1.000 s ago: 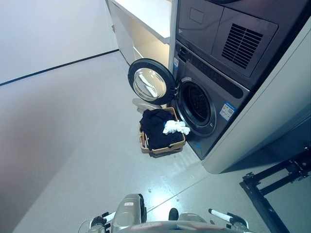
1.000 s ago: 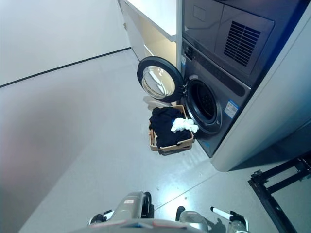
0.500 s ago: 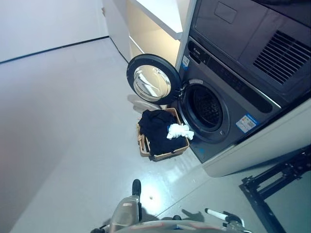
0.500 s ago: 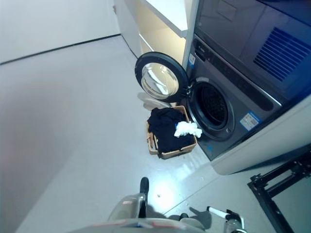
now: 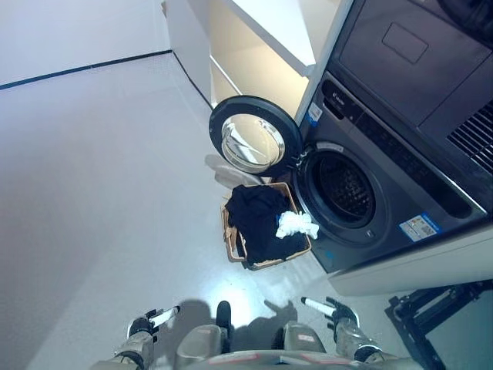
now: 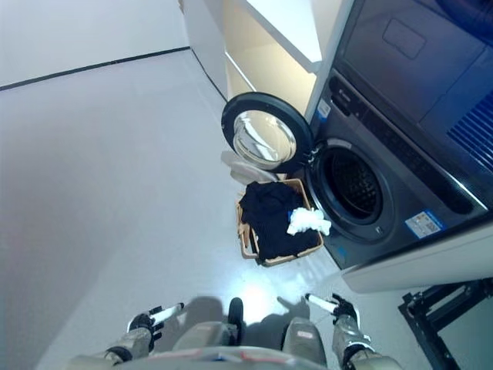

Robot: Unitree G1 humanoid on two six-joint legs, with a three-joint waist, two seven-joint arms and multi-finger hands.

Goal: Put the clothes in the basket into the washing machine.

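A brown wicker basket (image 5: pixel 234 247) stands on the floor in front of the dark grey washing machine (image 5: pixel 385 208). It holds black clothes (image 5: pixel 258 220) with a white garment (image 5: pixel 296 225) on top at its right side. The machine's round door (image 5: pixel 253 142) is swung open to the left, and the drum opening (image 5: pixel 345 187) shows. My left hand (image 5: pixel 151 321) and my right hand (image 5: pixel 330 311) hang low at the bottom of the view, well short of the basket. Both have their fingers out straight and hold nothing.
A second dark appliance (image 5: pixel 431 69) sits stacked above the washer. A white shelf unit (image 5: pixel 254 46) stands to the left of the machine. A black metal frame (image 5: pixel 431 316) lies on the floor at the lower right. A pale object (image 5: pixel 225 171) lies under the open door.
The camera has moved closer and turned; the whole scene has shifted. Both hands now show more fully at the bottom edge. The basket and clothes have not moved.
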